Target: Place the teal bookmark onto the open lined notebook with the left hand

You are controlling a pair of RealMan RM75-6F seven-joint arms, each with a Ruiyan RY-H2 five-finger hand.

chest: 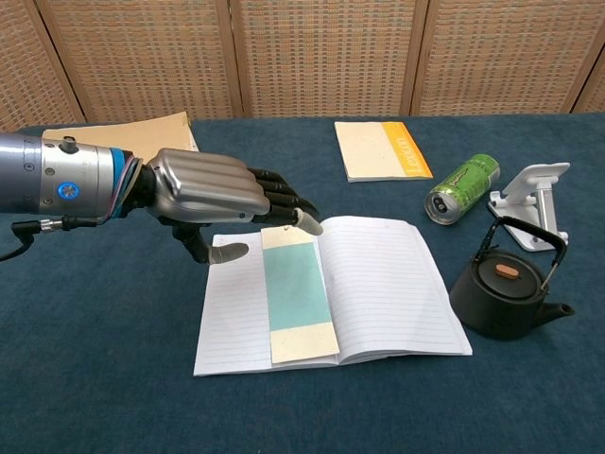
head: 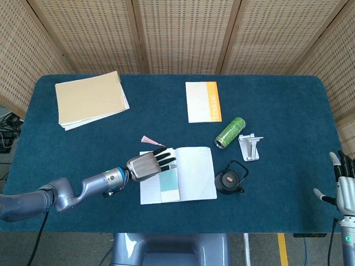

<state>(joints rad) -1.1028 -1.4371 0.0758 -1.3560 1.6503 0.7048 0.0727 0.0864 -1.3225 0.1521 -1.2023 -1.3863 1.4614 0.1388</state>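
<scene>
The teal bookmark (chest: pixel 297 294) with cream ends lies flat on the left page of the open lined notebook (chest: pixel 378 288), along the centre fold. It shows in the head view as the bookmark (head: pixel 170 185) on the notebook (head: pixel 194 180), its pink tassel (head: pixel 148 139) on the cloth above. My left hand (chest: pixel 213 196) hovers above the notebook's upper left corner, fingers spread, holding nothing; head view has the left hand (head: pixel 147 165) there too. My right hand (head: pixel 344 185) hangs off the table's right edge, fingers apart and empty.
A black teapot (chest: pixel 506 292) stands right of the notebook. A green can (chest: pixel 460 188) lies on its side beside a white phone stand (chest: pixel 532 202). An orange-spined booklet (chest: pixel 382 149) lies at the back centre, a tan notepad (head: pixel 90 99) at the back left.
</scene>
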